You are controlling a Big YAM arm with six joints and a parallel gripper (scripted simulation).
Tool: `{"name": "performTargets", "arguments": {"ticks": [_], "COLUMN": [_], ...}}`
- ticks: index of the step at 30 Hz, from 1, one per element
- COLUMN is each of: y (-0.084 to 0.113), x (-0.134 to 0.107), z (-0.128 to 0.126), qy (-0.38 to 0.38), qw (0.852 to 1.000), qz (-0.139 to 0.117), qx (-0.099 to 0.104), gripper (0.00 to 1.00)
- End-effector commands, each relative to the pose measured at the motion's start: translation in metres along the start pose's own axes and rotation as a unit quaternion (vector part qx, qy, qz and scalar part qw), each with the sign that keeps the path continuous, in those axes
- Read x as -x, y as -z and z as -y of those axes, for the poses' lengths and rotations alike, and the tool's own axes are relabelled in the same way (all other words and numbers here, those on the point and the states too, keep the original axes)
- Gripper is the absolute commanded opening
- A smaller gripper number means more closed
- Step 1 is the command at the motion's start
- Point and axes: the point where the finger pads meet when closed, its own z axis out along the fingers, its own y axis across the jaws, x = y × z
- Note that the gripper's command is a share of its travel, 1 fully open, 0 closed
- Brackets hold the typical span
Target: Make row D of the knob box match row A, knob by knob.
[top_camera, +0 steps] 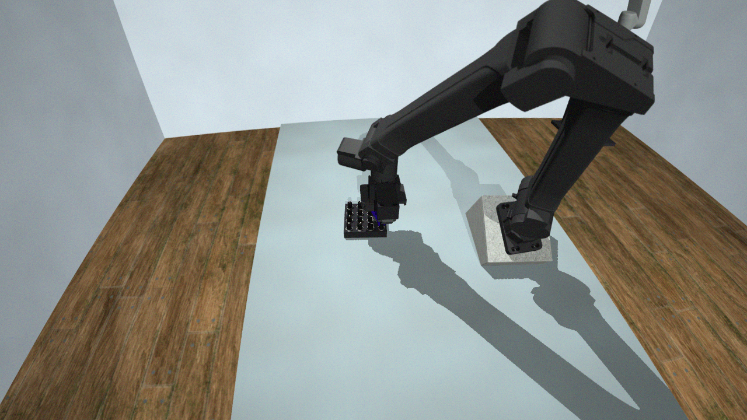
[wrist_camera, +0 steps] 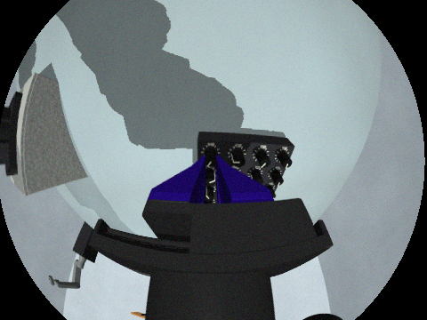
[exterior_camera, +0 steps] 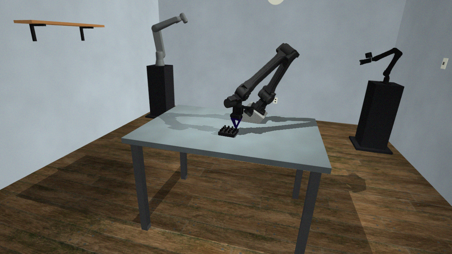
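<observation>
The black knob box (top_camera: 357, 233) (exterior_camera: 226, 134) (wrist_camera: 262, 139) stands on its feet near the middle of the grey table (top_camera: 323, 324) (exterior_camera: 278, 148). It carries rows of small black knobs with white lines; their names and marks are too small to read. My gripper (top_camera: 377, 222) (exterior_camera: 235, 126) (wrist_camera: 211, 161) points straight down over the box's corner on the arm's side. Its blue fingers are nearly closed on a corner knob (wrist_camera: 209, 183), which shows between them in the wrist view. I cannot tell which row this knob belongs to.
The arm's pale stone base block (top_camera: 484, 230) (exterior_camera: 253, 118) (wrist_camera: 48, 137) stands on the table beside the box. Two other arms on black pedestals (exterior_camera: 160, 90) (exterior_camera: 377, 116) stand on the floor beyond the table. A wooden shelf (exterior_camera: 58, 23) hangs on the left wall.
</observation>
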Motion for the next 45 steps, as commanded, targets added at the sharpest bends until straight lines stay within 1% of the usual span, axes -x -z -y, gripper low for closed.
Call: {"name": "performTargets", "arguments": {"ticks": [1, 6, 7, 28, 30, 31, 32, 34, 36, 37, 39, 43, 44, 45], "y": [-0.007, -0.007, -0.007, -0.006, -0.002, 0.001, 0.006, 0.023, 0.023, 0.017, 0.031, 0.042, 0.043, 0.042], "x": [0.002, 0.002, 0.002, 0.002, 0.0, -0.003, -0.007, -0.007, -0.007, 0.0, -0.008, -0.006, -0.003, -0.001], "z": [-0.001, -0.001, -0.001, -0.001, -0.001, 0.002, 0.005, 0.018, 0.018, 0.006, 0.018, 0.02, 0.019, 0.012], "qy": [0.005, 0.005, 0.005, 0.004, 0.002, 0.0, -0.003, 0.008, 0.008, 0.008, 0.008, 0.007, 0.009, 0.004], "qw": [1.0, 1.0, 1.0, 1.0, 1.0, 1.0, 1.0, 1.0, 1.0, 1.0, 1.0, 1.0, 1.0, 1.0], "qz": [0.006, 0.006, 0.006, 0.007, 0.007, 0.005, 0.003, -0.007, -0.007, -0.002, -0.009, -0.01, -0.011, -0.008], "qx": [0.008, 0.008, 0.008, 0.008, 0.007, 0.003, -0.002, -0.02, -0.02, -0.006, -0.02, -0.02, -0.018, -0.012], "gripper": [0.09, 0.09, 0.2, 0.2, 0.2, 0.2, 0.2, 0.2, 0.2, 0.2, 0.2, 0.2, 0.2, 0.2]}}
